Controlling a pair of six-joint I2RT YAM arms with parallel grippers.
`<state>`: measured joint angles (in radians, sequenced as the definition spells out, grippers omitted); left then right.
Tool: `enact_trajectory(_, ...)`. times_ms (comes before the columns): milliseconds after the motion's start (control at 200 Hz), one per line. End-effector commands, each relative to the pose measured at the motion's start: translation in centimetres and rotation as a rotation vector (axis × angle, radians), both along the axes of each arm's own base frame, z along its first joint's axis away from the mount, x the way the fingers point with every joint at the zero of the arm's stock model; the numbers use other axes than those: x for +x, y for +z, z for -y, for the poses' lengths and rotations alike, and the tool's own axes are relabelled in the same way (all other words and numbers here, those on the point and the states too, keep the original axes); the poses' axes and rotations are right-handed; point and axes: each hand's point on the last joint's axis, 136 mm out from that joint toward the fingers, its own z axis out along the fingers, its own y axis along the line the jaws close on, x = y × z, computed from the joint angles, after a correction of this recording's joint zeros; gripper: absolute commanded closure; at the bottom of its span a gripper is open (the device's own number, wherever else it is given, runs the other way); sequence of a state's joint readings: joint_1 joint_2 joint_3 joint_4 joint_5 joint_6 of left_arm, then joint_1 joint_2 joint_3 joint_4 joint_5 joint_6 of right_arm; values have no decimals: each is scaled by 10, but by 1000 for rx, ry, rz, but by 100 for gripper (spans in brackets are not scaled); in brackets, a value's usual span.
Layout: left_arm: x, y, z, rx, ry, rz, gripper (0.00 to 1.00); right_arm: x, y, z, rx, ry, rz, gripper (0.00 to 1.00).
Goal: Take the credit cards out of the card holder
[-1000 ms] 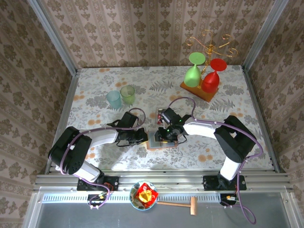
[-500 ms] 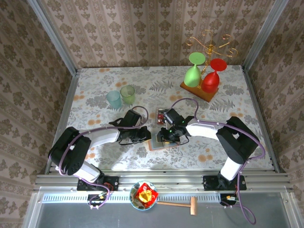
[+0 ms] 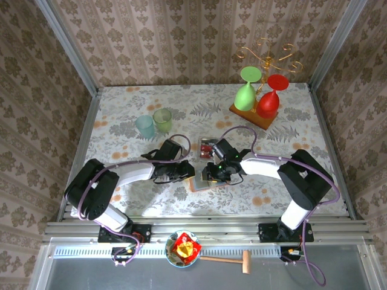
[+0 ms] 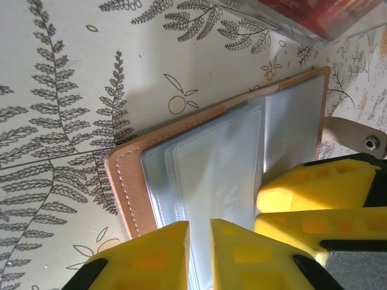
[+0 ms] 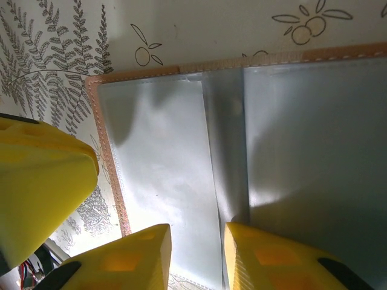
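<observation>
The salmon-brown leather card holder (image 3: 198, 182) lies open on the floral desk (image 3: 121, 124), toward 6 o'clock from its middle. A clear plastic case with red contents sits just at its 12. My left hand (image 4: 199, 232) is nearly pressed together at a clear sleeve's edge — pinching or not, I cannot tell. My right hand (image 5: 196, 235) is slightly spread over a pocket. Both crowd one spot — a tug could drag the holder, or the fingers could knock together.
</observation>
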<state>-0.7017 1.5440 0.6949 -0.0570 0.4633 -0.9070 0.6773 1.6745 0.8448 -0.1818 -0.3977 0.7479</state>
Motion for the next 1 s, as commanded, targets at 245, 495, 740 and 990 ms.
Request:
enact_trajectory(245,5,5,11,-59,21,6,76,-1,-6,5,6,-20,-24,78)
enact_trajectory(495,4,2,10,-52,23,0,74,-1,1,6,11,-27,-18,80)
enact_trajectory(740,4,1,8,-43,25,1,73,4,26,0,45,-17,24,76)
enact_trajectory(990,4,1,7,-42,27,1,73,4,23,-20,101,32,-9,76)
